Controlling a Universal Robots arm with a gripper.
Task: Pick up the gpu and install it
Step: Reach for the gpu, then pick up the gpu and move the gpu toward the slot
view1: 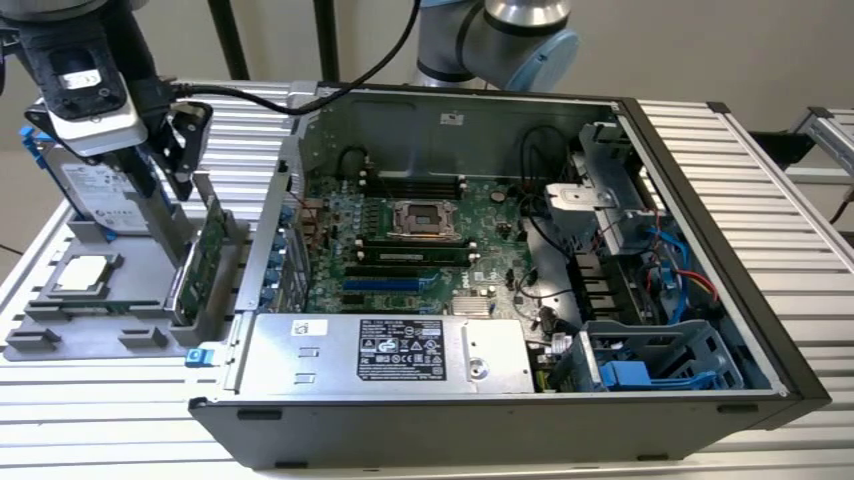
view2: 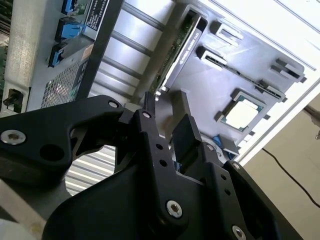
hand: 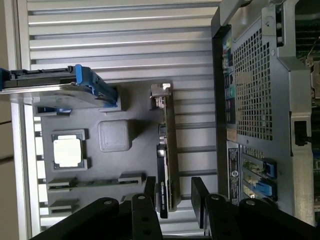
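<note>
Pickup is in hand: the tool (hand: 173,186), jaws wide, hovers over the gpu (hand: 167,145) standing on edge in the grey fixture (hand: 135,107) beside the computer case (hand: 255,90), so grasping calls for squarely straddling its thin top.

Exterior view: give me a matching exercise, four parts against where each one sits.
Things:
1. gpu, green circuit-board card
2. square silver processor chip
3. silver hard drive in a blue-tabbed caddy
4. silver power supply box with a label

Places:
A. lying flat in a recess of the grey tray
B. inside the open dark computer case
C. standing on edge in a tray slot, just below the open black gripper
D. upright at the tray's far end, partly behind the arm

Pairs: 1-C, 2-A, 3-D, 4-B
</note>
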